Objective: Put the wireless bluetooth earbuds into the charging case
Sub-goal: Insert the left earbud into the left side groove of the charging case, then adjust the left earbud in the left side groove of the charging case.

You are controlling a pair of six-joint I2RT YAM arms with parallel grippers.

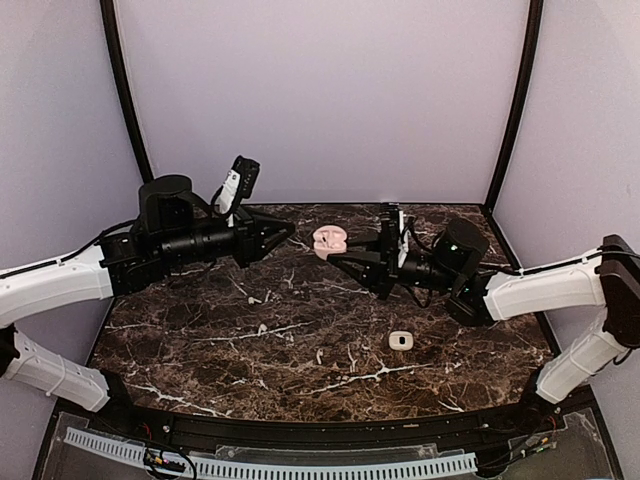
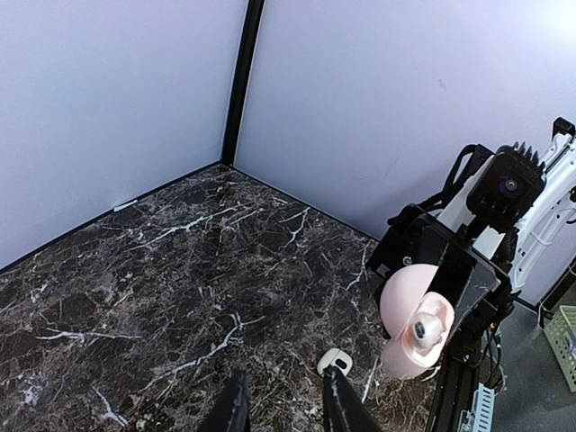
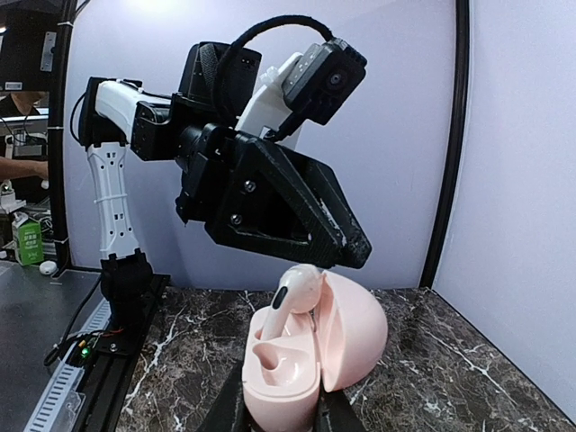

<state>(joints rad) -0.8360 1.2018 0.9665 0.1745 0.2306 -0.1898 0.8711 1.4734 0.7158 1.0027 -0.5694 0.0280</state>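
The task looks about half done. One earbud [image 3: 293,299] stands in the far well of the pink charging case [image 3: 288,364], its stem down and its rounded head proud of the rim, so I judge it dropped in but not pressed home. The near well [image 3: 270,356] is empty. The case is lifted off the marble table [image 1: 250,350], at about 12 o'clock of the tabletop in the overhead view. The right gripper [image 3: 279,407] pinches it by the base from roughly 4 o'clock. The left gripper [image 2: 288,409] comes in from 9 o'clock with its tips just to the left of the case. Its own camera shows its fingers [image 2: 236,405] spread with nothing between them. What is left, as I read it, is to seat this earbud, find and fit a second, then shut the lid [image 3: 355,328]. No second earbud can be made out with certainty. A small white item [image 1: 401,340] with a dark centre lies on the table at about 4 o'clock, well apart from the case, and is too small to name. The case is smooth, glossy plastic, an egg-like clamshell with softly rounded edges and moulded sockets. The earbud is pale, hard and slick, with a bulbous head on a short stem. The table is dark polished stone laced with white veins.
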